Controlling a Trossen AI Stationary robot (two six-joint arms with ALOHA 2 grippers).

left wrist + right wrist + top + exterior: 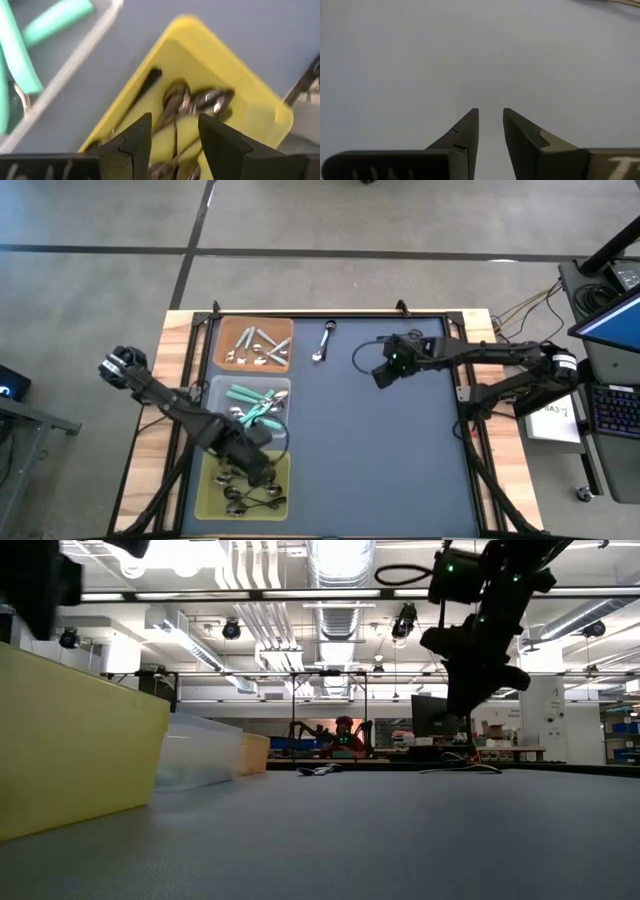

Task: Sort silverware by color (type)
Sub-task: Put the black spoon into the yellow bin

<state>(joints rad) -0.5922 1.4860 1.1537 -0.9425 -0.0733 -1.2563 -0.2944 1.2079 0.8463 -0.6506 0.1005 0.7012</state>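
Three square trays line the table's left side. The orange tray [282, 330] at the far end holds shiny silver spoons [255, 348]. The clear tray [215, 388] holds teal-handled spoons [250, 398]. The yellow-green tray [208, 490] nearest me holds dark spoons [245, 495]. Two overlapping spoons lie flat on the mat, right of the orange tray. My left gripper [175, 122] hovers open and empty over the yellow-green tray [250, 100], above its dark spoons [195, 100]. My right gripper [490, 114] hangs above the bare mat right of the two overlapping spoons, fingers slightly apart, holding nothing.
A dark blue-grey mat [380, 450] covers the table inside a black frame; its middle and right part are free. In the low view the yellow-green tray [70, 740] stands close at the left, and my right gripper [480, 650] hangs well above the mat. Cables lie beyond the right edge.
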